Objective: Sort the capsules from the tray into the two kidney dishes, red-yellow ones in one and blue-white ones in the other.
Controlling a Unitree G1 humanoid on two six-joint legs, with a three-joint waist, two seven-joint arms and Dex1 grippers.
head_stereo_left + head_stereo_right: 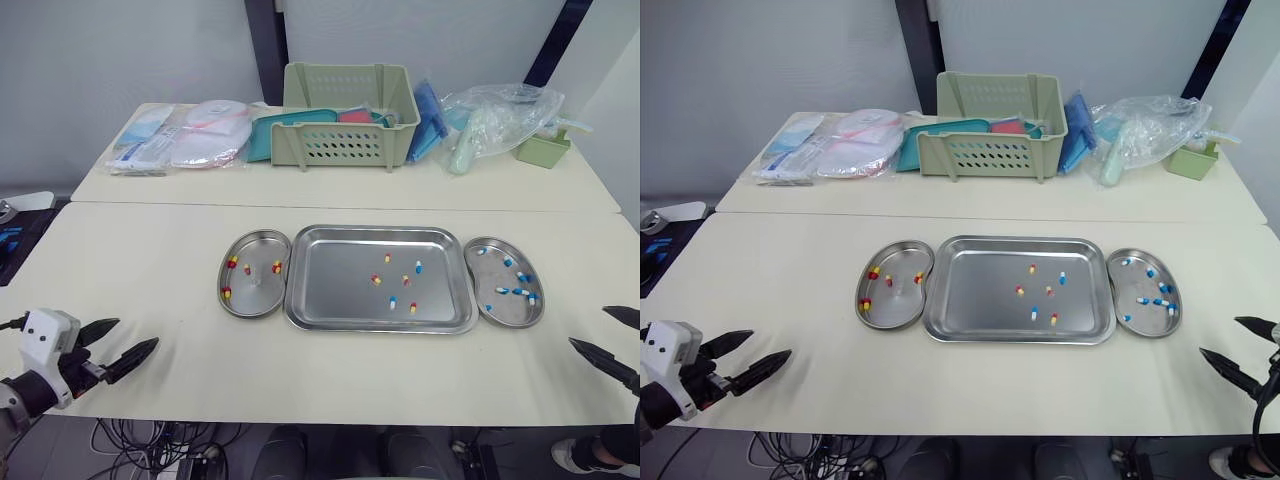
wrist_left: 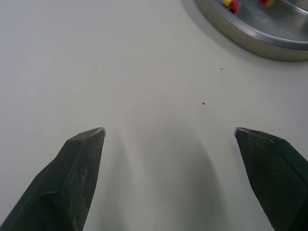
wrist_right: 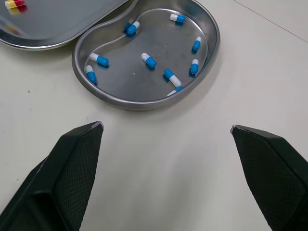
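The left gripper (image 1: 137, 332) hovered just above the worktop (image 1: 150, 270) near its front left corner, its two black fingers (image 2: 79, 159) spread wide with nothing between them. Further along, at the middle of the worktop, the left kidney dish (image 1: 255, 292) lay with its inner curve touching the tray's left edge. It held four red-yellow capsules (image 1: 232, 262), most of them towards its left rim. The tray (image 1: 340, 285) sat at the centre and carried six loose capsules in its right half: four red-yellow and two blue-white capsules (image 1: 418, 266), scattered apart from one another. The right kidney dish (image 3: 207, 29) lay against the tray's right edge and held several blue-white ones spread across its floor. The right gripper (image 1: 587, 326) hung at the front right corner of the worktop, near that dish but clear of it, its fingers (image 3: 72, 163) likewise wide apart and empty. Along the far edge lay sealed packets (image 1: 160, 140), then a pale green basket (image 1: 350, 120), then a crumpled plastic bag (image 1: 500, 115).
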